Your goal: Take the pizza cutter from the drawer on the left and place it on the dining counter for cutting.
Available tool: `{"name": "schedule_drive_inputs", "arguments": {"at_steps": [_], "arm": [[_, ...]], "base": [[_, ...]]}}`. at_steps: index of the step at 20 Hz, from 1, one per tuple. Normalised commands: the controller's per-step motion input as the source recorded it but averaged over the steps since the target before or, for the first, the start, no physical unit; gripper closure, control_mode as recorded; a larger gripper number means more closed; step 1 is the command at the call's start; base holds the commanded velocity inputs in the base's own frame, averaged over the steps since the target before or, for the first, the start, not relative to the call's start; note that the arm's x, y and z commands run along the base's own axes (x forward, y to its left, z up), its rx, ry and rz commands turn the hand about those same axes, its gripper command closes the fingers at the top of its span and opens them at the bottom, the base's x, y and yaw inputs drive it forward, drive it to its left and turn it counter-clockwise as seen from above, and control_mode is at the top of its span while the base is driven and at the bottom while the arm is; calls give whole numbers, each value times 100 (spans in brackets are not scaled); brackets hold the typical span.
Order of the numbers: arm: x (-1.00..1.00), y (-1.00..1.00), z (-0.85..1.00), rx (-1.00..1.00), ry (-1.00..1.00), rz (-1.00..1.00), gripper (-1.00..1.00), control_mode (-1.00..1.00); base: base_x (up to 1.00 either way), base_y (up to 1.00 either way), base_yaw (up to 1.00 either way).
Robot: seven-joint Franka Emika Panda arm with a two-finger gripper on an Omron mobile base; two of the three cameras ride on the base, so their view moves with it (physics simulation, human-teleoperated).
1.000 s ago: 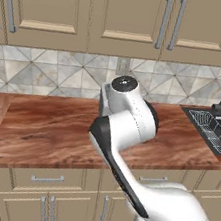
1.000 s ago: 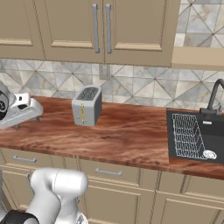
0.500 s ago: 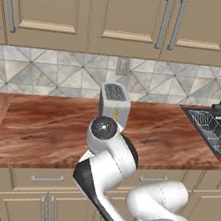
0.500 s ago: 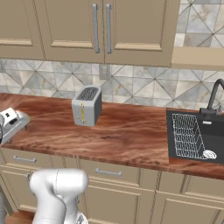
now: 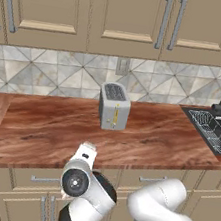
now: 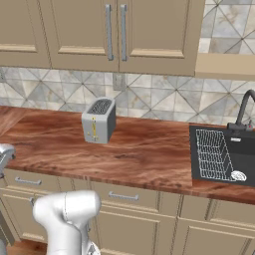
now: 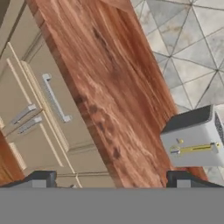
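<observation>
My arm is folded low in front of the beige base cabinets, its white links bulking across the bottom of both base views. Above it runs the long reddish-brown wood counter, backed by a grey and cream diamond-tile wall with tall beige cabinet doors hanging over it. To the right, a black sink is set into that counter, with a wire rack lying in it and a dark tap behind.

A grey toaster stands upright on the counter near the tile wall, well apart from the sink; its front carries a yellow strip.

Under the counter edge sits the drawer, shut, its front flush with its neighbours and its horizontal silver bar handle untouched. In the hand view the same drawer front lies slanted across the upper left with its handle well apart from my fingers, and below it are the two short handles of the cabinet doors underneath. I cannot see the pizza cutter; with the drawer closed, nothing of its inside shows.

My gripper hangs just in front of the counter's edge, its two dark fingertips spread as wide as they go and holding nothing.
</observation>
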Motion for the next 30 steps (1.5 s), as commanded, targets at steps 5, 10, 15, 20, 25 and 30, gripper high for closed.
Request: {"name": "schedule_drive_inputs", "arguments": {"at_steps": [5,10,15,20,25,30], "arm": [[-3,34,-24,-12,-16,0,-100,-100],[0,27,-27,-12,-16,0,-100,-100],[0,30,-36,-14,-17,0,-100,-100],[0,28,-33,-13,-14,0,-100,-100],[0,25,-32,-13,-14,0,-100,-100],[0,21,-31,-12,-13,0,-100,-100]], "base": [[0,0,0],[0,0,0],[0,0,0],[0,0,0],[0,0,0],[0,0,0]]}}
